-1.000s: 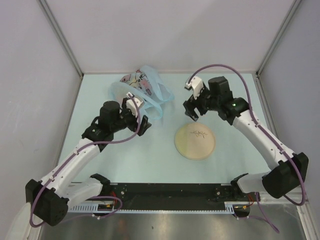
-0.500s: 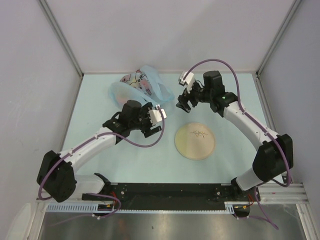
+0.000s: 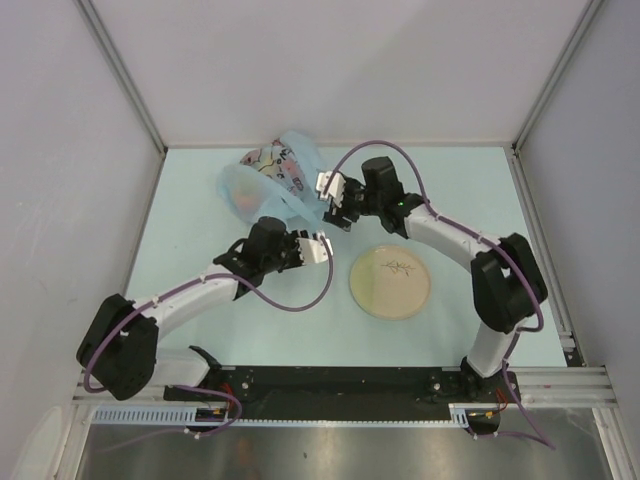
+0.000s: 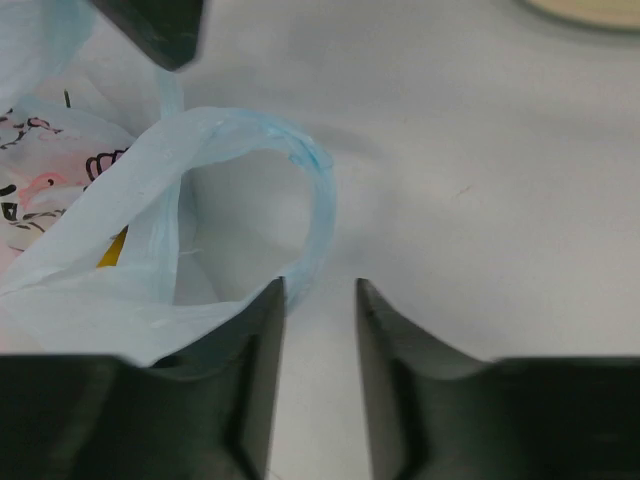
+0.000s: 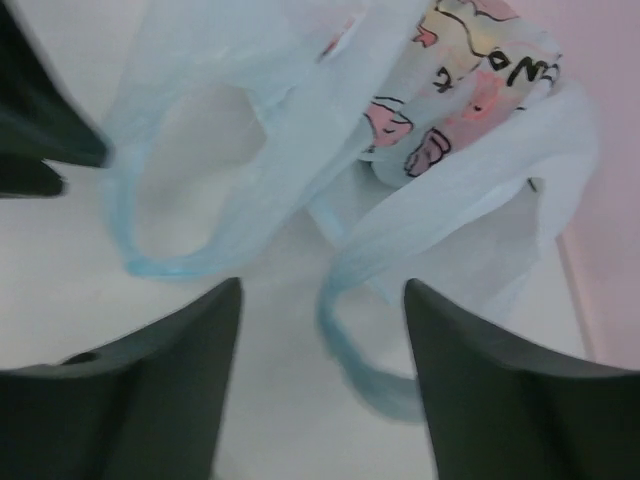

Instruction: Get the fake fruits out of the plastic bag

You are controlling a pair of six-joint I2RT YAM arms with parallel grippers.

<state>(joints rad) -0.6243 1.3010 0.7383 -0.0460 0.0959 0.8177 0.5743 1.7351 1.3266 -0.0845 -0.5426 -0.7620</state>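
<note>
Room, from above: pale grey walls (image 3: 330, 60) close in three sides; metal posts stand in the far corners
Bench (image 3: 185, 215): pale blue-green top; a round tan plate (image 3: 390, 283) lies right of centre
Plastic bag (image 3: 262, 175): crumpled at the far left of the bench, loop handles trailing toward the middle
Fake fruits (image 3: 245, 190): inside the bag, only a warm tint showing through the film
Claws, from above: left claw (image 3: 322, 250) sits just near of the handles; right claw (image 3: 330, 205) just beside them, on their right
Left wrist: left claw (image 4: 320, 290) narrow, bare bench showing in the gap; a bag (image 4: 150, 170) loop brushes one fingertip; a yellow fruit (image 4: 112, 250) peeks through
Right wrist: right claw (image 5: 322, 290) wide, gripping nothing; bag (image 5: 440, 120) straight ahead, one loop lying on the bench between the fingers
Change: a second ago the left claw was wide and farther left, the right claw above the plate; both have moved toward the handles; bag and plate unmoved
</note>
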